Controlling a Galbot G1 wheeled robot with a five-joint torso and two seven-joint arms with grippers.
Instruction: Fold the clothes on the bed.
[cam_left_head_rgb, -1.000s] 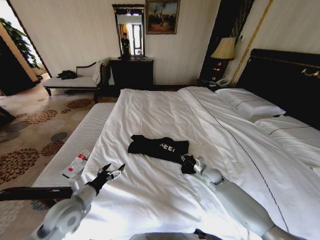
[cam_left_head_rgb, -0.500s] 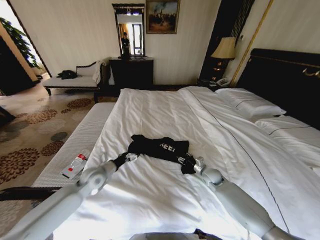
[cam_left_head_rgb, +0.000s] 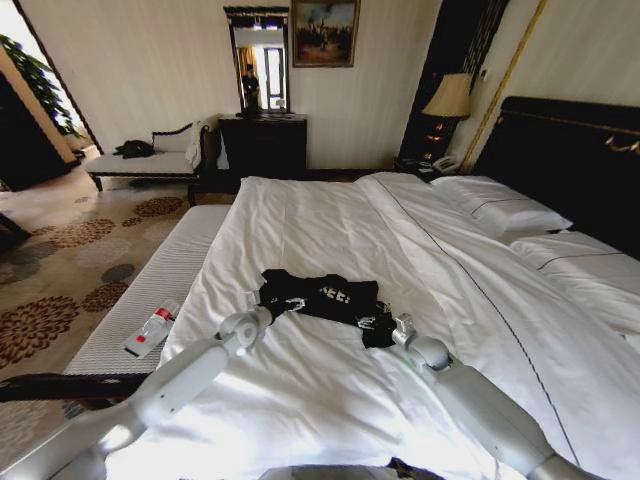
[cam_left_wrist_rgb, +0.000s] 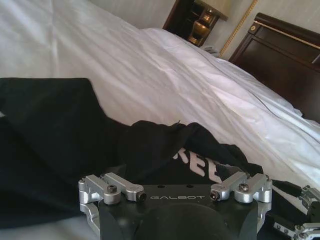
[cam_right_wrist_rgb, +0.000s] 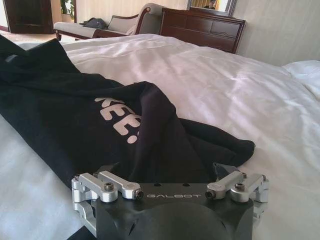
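Reaching in from both sides, your left gripper (cam_left_head_rgb: 268, 305) and right gripper (cam_left_head_rgb: 376, 325) sit at opposite ends of the black top (cam_left_head_rgb: 322, 295); both pairs of jaws are open, and neither grips cloth. Top lies crumpled mid-bed (cam_left_head_rgb: 330, 230), on the white duvet (cam_left_head_rgb: 300, 380).

Both arms reach forward to the black top (cam_left_head_rgb: 320, 296). The left gripper (cam_left_head_rgb: 268, 305) sits at its left end, the right gripper (cam_left_head_rgb: 377, 326) at its near right corner.

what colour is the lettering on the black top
White lettering on the black top, clearest in the right wrist view.
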